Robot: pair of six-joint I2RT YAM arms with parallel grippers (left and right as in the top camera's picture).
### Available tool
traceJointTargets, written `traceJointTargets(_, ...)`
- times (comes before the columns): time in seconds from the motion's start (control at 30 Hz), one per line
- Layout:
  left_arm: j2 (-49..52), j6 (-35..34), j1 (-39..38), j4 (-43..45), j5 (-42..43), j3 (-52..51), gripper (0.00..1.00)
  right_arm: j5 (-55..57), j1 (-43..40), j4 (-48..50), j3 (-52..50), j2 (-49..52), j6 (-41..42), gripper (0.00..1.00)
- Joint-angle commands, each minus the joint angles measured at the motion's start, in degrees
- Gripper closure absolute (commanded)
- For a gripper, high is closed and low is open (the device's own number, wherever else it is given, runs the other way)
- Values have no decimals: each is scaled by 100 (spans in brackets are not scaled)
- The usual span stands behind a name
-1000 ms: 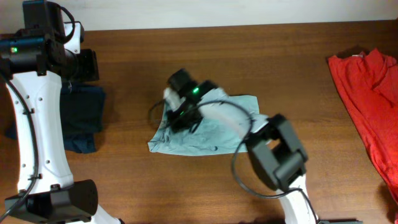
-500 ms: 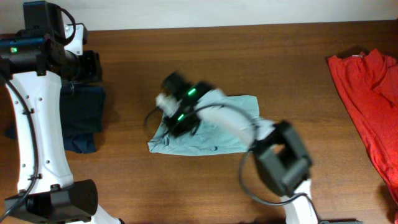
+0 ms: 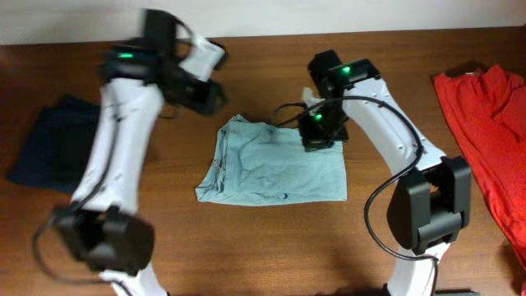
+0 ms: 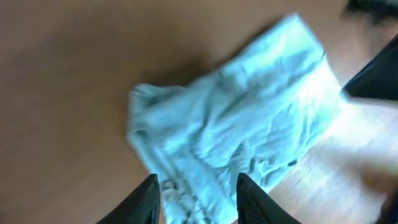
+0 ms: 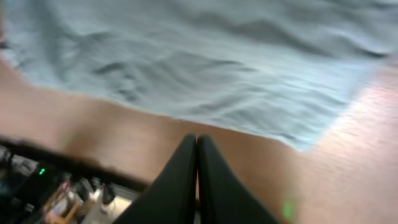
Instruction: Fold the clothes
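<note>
Pale blue-green garment (image 3: 275, 168) lies mid-table as a rough rectangle, flat but wrinkled. Its left edge looks doubled over, so I judge at least one fold is in. The centre spot puts it within reach of both arms, one at each upper corner.

The bright red garment (image 3: 489, 123) sits at the far right of the table (image 3: 411, 66) and the dark navy clothes (image 3: 45, 152) at the far left. Both are well apart from the work, presumably parked out of the way.

Left gripper (image 4: 198, 180): the arm is motion-blurred overhead, near the garment's upper left corner. In the wrist view the fingers stand partly apart above the cloth with nothing between them, so I read it as empty.

Right gripper (image 5: 196, 140): fingers pressed together, nothing pinched. The tips hang over bare wood just beside the garment's edge, at the upper right corner overhead. They do not touch the table.

Judgement: neither arm has the cloth, and the next fold needs a fresh pinch.
</note>
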Motion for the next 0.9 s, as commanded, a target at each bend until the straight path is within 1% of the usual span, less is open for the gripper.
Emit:
traceJointTargets(0.0,643,339,-195,33,-179,-199,59,483,-249,-107,-74,-39,44,90)
traceJointTargets(0.13,1272,317,-273,127,-199,-199,61,522,-420,66,-522,-31,33,90)
traceJointTargets(0.3,1729,256,-273,380,-249,-199,62,389,-457,415,-1250,-28,-24,91)
traceJointTargets(0.47,2157,227,-273,708,-1075,-199,63,391,-455,782,-1843,-28,-79,91)
traceJointTargets(0.53,2339,-76,-271,796,-1751,-199,68,391,-455,979,-2057,-28,-81,91)
traceJointTargets(0.6,2468,-365,-260,846,-2175,-199,74,391,-455,1165,-2216,-28,-81,91)
traceJointTargets(0.7,2553,-715,-210,916,-2485,-199,80,420,-459,1491,-2441,-28,-103,91)
traceJointTargets(0.8,2551,-1196,-129,960,-2990,-190,85,533,-483,1762,-2691,-28,-96,91)
traceJointTargets(0.87,2549,-1255,-70,931,-3104,-168,85,813,-496,1775,-2809,-28,-22,92)
